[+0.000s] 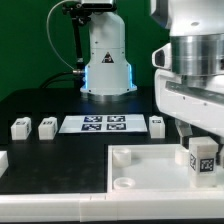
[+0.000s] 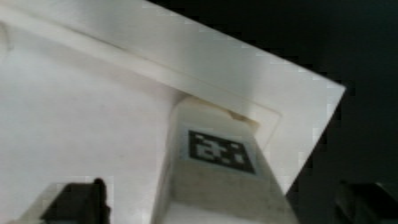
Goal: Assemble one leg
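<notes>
One leg (image 1: 203, 159), a small white block with a black-and-white marker, stands upright at the corner of the large white tray-like part (image 1: 150, 168) on the exterior view's right. My gripper (image 1: 196, 140) is right above it. In the wrist view the leg (image 2: 221, 150) rises between my fingers (image 2: 77, 201), with a gap showing on each side, so the gripper (image 2: 217, 206) is open astride it. The tray's corner (image 2: 89, 110) lies beneath. Three more legs lie on the black table: two on the left (image 1: 20, 128) (image 1: 47, 127) and one near the middle (image 1: 157, 125).
The marker board (image 1: 103, 124) lies flat behind the tray. The robot base (image 1: 105, 60) stands at the back centre. Another white part (image 1: 3, 160) shows at the left edge.
</notes>
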Controlling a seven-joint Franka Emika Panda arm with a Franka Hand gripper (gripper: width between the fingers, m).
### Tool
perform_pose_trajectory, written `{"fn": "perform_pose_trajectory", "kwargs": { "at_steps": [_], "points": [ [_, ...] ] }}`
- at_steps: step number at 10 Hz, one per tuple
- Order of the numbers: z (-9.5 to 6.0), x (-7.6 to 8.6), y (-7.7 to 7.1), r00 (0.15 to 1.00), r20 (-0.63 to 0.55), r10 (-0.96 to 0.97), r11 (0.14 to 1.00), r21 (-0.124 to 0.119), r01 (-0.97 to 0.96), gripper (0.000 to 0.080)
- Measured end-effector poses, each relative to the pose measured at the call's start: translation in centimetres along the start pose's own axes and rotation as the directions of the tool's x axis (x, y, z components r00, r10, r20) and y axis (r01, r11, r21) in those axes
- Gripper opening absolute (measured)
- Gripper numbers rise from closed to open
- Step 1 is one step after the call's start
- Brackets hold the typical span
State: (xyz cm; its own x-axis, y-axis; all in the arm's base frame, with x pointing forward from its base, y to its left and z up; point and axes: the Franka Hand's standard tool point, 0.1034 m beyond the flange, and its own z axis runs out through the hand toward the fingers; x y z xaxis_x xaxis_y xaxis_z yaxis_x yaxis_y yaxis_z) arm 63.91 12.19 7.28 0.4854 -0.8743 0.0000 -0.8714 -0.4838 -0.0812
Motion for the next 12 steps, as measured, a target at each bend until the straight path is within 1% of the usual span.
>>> {"fn": "perform_pose_trajectory", "kwargs": {
  "at_steps": [2, 3, 4, 5, 6, 7, 8, 9, 10, 11, 12],
  "points": [
    [0.19, 0.29, 0.2, 0.983, -0.001, -0.181, 0.983, -0.004, 0.181, 0.0645],
    [0.18, 0.21, 0.16, 0.946, -0.011, -0.324, 0.946, -0.015, 0.324, 0.0649],
    [0.15, -0.18, 0.0, 0.818, -0.028, -0.575, 0.818, -0.05, 0.573, 0.0649],
    [-0.18, -0.1, -0.42, 0.68, -0.027, -0.732, 0.681, -0.056, 0.731, 0.0649],
    [-0.18, -0.05, -0.43, 0.573, -0.019, -0.819, 0.573, -0.06, 0.817, 0.0649],
    [-0.14, -0.08, -0.42, 0.602, -0.021, -0.798, 0.602, -0.059, 0.796, 0.0649],
    [-0.14, -0.06, -0.41, 0.614, -0.022, -0.789, 0.614, -0.059, 0.787, 0.0526],
    [-0.13, -0.06, -0.41, 0.647, -0.024, -0.762, 0.647, -0.058, 0.761, 0.039],
    [-0.1, 0.16, -0.24, 0.717, -0.028, -0.696, 0.717, -0.059, 0.694, 0.039],
    [-0.08, 0.26, -0.19, 0.799, -0.035, -0.6, 0.799, -0.056, 0.598, 0.0293],
    [-0.07, 0.34, -0.15, 0.855, -0.041, -0.517, 0.856, -0.053, 0.515, 0.0293]
  ]
}}
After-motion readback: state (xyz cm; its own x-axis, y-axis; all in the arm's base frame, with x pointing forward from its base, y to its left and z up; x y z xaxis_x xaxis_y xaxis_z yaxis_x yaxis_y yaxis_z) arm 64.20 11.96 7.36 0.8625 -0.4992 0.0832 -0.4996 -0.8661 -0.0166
